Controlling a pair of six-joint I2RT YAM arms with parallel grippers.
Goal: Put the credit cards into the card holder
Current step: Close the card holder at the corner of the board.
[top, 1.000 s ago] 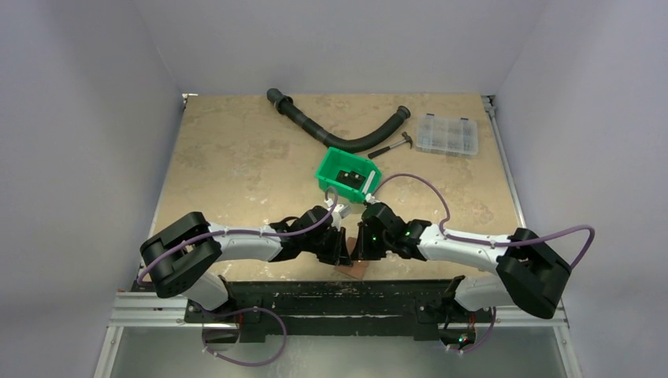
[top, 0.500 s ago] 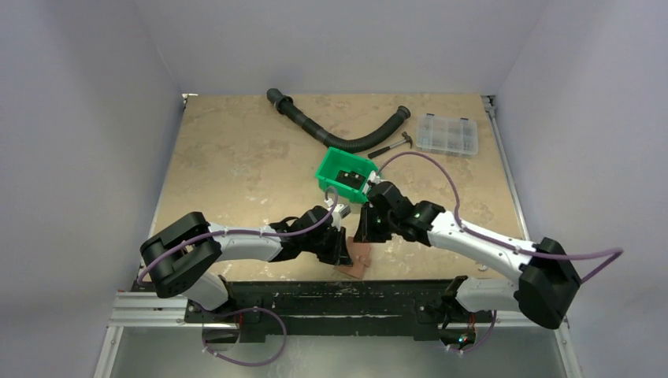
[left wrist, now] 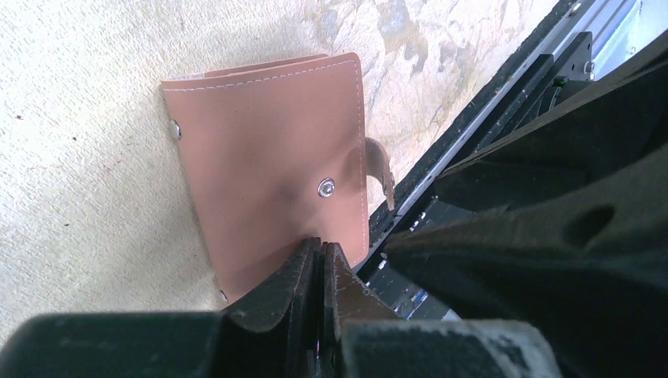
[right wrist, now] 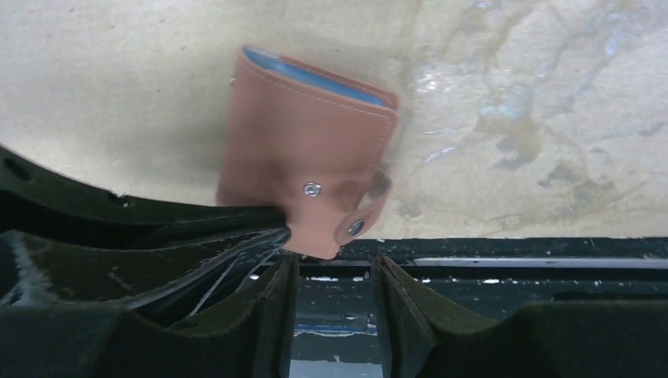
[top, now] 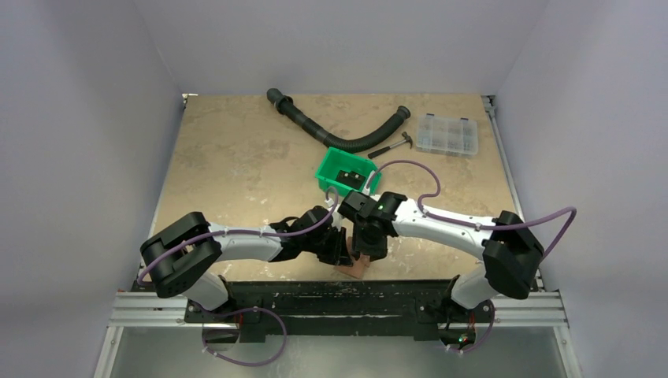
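Wallet [left wrist: 268,157], reddish-brown folded leather, frame centre: my left gripper [left wrist: 319,260] closed, pressing down on it; my right gripper [right wrist: 335,295] spread, lower centre.

Blue card [right wrist: 317,75] tucked inside folded card holder [right wrist: 303,146]

The card holder [right wrist: 303,150] is reddish-brown, the card [right wrist: 315,76] light blue.

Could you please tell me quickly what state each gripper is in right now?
Left gripper: closed, pressing down on the card holder.
Right gripper: open, holding nothing, close to the card holder.
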